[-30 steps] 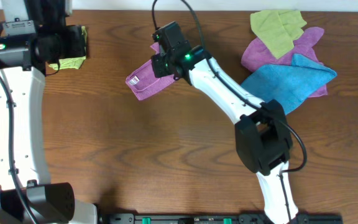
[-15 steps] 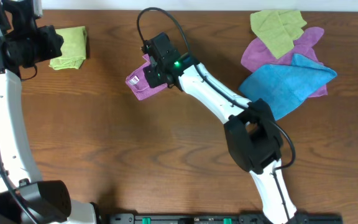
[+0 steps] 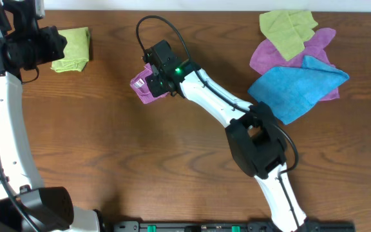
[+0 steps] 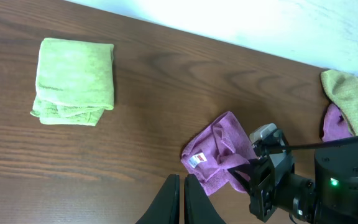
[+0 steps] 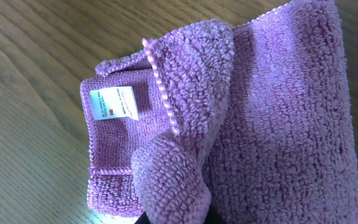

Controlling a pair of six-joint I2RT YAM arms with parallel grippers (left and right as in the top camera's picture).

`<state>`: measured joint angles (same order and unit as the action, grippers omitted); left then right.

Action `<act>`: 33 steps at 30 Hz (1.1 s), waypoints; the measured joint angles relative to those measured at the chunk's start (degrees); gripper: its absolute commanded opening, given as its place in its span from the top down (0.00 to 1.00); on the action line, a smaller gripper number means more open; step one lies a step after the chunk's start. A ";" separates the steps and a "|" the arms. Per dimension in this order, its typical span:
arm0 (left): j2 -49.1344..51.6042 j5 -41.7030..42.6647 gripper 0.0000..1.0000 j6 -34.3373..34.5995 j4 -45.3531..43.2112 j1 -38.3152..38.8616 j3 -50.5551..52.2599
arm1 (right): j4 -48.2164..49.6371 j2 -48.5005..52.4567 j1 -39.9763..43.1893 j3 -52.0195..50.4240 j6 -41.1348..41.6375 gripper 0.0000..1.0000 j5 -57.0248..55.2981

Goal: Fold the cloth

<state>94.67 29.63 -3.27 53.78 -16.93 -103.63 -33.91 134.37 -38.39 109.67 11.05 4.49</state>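
Note:
The purple cloth (image 3: 142,88) lies bunched at the table's upper middle, its white tag (image 3: 138,82) facing up on the left corner. It also shows in the left wrist view (image 4: 219,146). In the right wrist view the cloth (image 5: 278,112) fills the frame, folded over itself, with the tag (image 5: 117,102) at the left. My right gripper (image 3: 154,78) is on the cloth's right side, shut on a rolled fold of it (image 5: 173,180); its fingers are mostly hidden under that fold. My left gripper (image 4: 180,199) is shut and empty, held high at the far left, away from the cloth.
A folded green cloth (image 3: 71,57) lies at the upper left, also in the left wrist view (image 4: 73,81). At the upper right is a pile: a yellow-green cloth (image 3: 287,29), a second purple cloth (image 3: 269,55) and a bright blue cloth (image 3: 298,84).
My right gripper has moved a little left and down, still holding the purple cloth. My left arm has swung left, uncovering the green cloth.

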 measured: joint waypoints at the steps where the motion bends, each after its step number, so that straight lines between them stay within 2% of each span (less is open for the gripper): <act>1: 0.00 0.00 0.94 0.00 0.00 0.00 0.02 | 0.11 0.04 -0.07 0.00 0.00 0.99 -0.02; 15: 0.00 0.00 0.94 0.00 0.00 0.00 0.00 | 2.32 0.07 -1.07 0.00 0.00 0.98 0.00; 16: 0.00 0.00 0.94 0.00 0.00 0.00 0.02 | 2.32 0.07 -1.07 0.00 0.00 0.79 0.00; 17: 0.00 0.00 0.94 0.00 0.00 0.00 0.02 | 2.32 0.07 -1.07 0.00 0.07 0.44 0.02; 18: 0.00 0.00 0.94 0.00 0.00 0.00 0.02 | 2.34 0.07 -1.07 0.00 -0.04 0.36 -0.02; 21: 0.00 -0.02 0.94 -0.17 0.00 0.00 0.00 | 2.34 0.07 -1.09 0.00 -0.35 0.30 2.16; 26: 0.00 -1.31 0.94 -0.44 -0.17 -0.02 0.00 | 2.86 0.07 -1.42 0.00 -0.42 0.26 14.51; 33: 0.00 -3.48 0.94 -1.36 -0.17 -0.13 0.02 | 2.23 0.04 -0.48 0.00 -0.44 0.30 21.49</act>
<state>94.67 26.15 -4.62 53.60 -17.06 -103.61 -31.68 134.41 -38.87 109.67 10.61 25.98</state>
